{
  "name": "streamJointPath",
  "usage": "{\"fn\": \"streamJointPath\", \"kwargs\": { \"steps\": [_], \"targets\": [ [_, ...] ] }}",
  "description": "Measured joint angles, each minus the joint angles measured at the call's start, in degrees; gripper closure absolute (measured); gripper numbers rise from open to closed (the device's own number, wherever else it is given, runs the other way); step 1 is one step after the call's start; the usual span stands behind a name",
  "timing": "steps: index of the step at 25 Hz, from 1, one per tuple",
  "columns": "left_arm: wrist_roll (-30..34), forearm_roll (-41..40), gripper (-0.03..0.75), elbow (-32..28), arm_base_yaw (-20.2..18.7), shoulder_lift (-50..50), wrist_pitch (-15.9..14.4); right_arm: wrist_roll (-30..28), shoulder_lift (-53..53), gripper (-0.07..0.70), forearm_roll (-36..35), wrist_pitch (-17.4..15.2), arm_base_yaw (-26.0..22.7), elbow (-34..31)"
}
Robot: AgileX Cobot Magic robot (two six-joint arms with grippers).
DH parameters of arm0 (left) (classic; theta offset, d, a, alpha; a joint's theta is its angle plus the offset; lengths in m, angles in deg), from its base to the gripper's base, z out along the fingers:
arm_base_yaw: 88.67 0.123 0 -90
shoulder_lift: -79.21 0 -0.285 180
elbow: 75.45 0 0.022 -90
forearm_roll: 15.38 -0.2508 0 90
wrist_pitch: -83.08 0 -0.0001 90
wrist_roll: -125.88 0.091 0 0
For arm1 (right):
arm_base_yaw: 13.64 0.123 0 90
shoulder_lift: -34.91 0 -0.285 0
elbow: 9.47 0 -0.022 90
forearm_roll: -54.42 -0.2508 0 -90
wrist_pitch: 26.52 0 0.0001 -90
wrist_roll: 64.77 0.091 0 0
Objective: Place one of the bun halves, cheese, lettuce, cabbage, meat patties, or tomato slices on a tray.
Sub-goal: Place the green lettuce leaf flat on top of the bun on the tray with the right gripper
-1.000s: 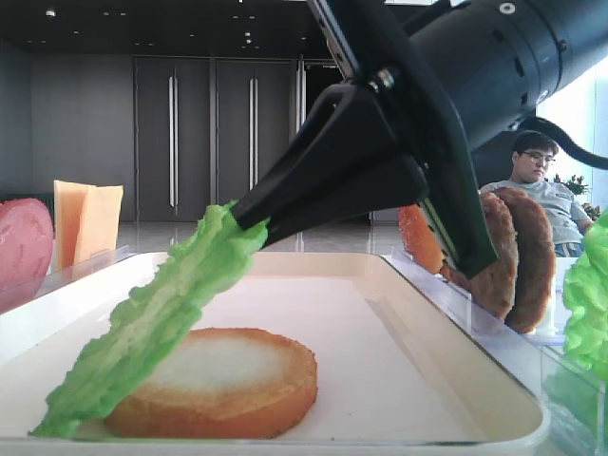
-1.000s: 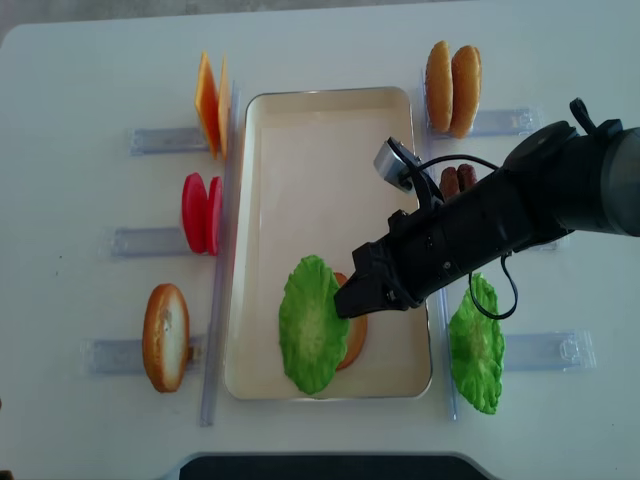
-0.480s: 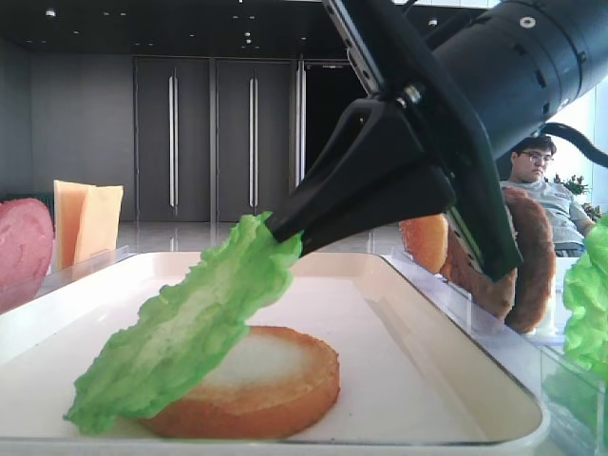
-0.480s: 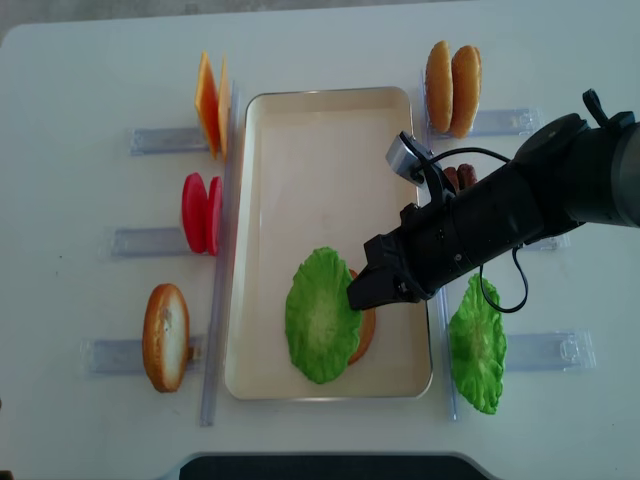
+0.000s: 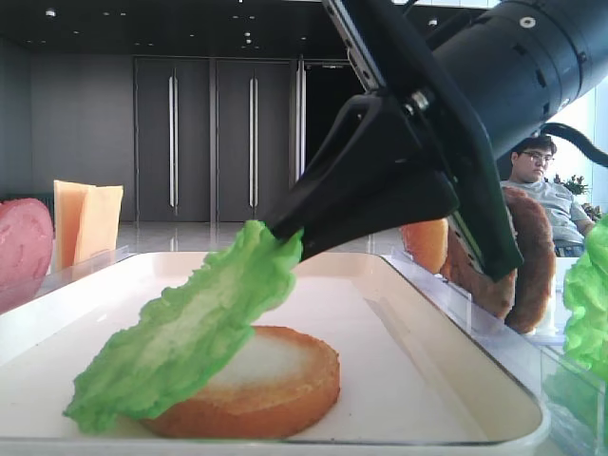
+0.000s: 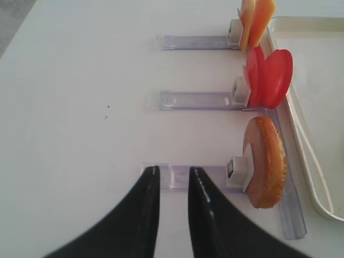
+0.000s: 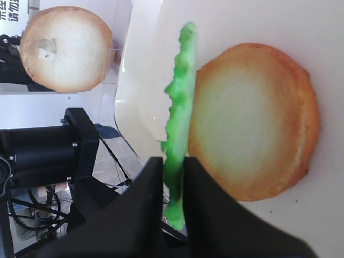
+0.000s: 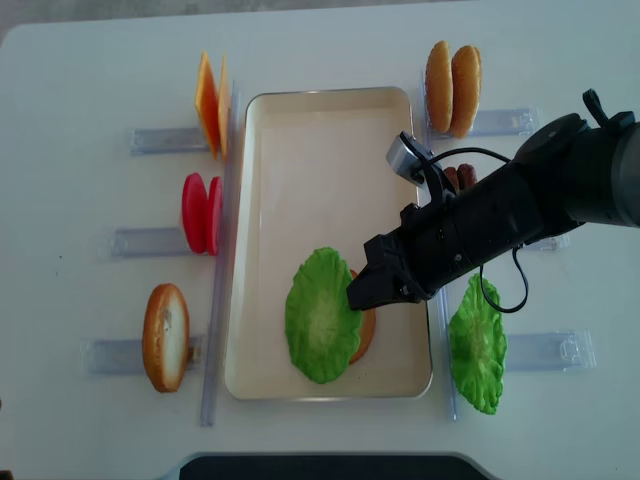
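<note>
My right gripper (image 8: 355, 295) is shut on the edge of a ruffled green lettuce (image 8: 320, 315) leaf. The leaf slopes down from the fingertips (image 5: 285, 228) and drapes over a bun half (image 5: 275, 370) lying toasted face up in the cream tray (image 8: 310, 150). In the right wrist view the lettuce (image 7: 180, 107) stands edge-on between the black fingers, beside the bun half (image 7: 252, 118). My left gripper (image 6: 172, 174) hovers over bare table at the end of a clear rack, its fingers a little apart with nothing between them.
Racks flank the tray: cheese (image 8: 210, 100), tomato slices (image 8: 202, 213) and a bun half (image 8: 165, 337) on the left; two bun halves (image 8: 452, 75), meat patties (image 8: 457, 178) and another lettuce (image 8: 477, 345) on the right. A seated person (image 5: 537, 171) is behind.
The right gripper carried the lettuce a little to the right, over the bun half, then stopped. Its fingers look just as closed on the leaf's edge.
</note>
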Motion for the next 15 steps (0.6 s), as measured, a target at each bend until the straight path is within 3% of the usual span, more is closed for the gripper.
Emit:
{"fn": "streamJointPath", "kwargs": {
  "steps": [2, 6, 10, 15],
  "targets": [
    [0.0, 0.0, 0.575, 0.0, 0.0, 0.0, 0.0, 0.17, 0.0, 0.496, 0.0, 0.0, 0.0, 0.0],
    [0.0, 0.0, 0.575, 0.0, 0.0, 0.0, 0.0, 1.37, 0.0, 0.309, 0.0, 0.0, 0.0, 0.0],
    [0.0, 0.0, 0.575, 0.0, 0.0, 0.0, 0.0, 1.96, 0.0, 0.17, 0.0, 0.0, 0.0, 0.0],
    [0.0, 0.0, 0.575, 0.0, 0.0, 0.0, 0.0, 4.07, 0.0, 0.101, 1.6, 0.27, 0.0, 0.0]
  ]
}}
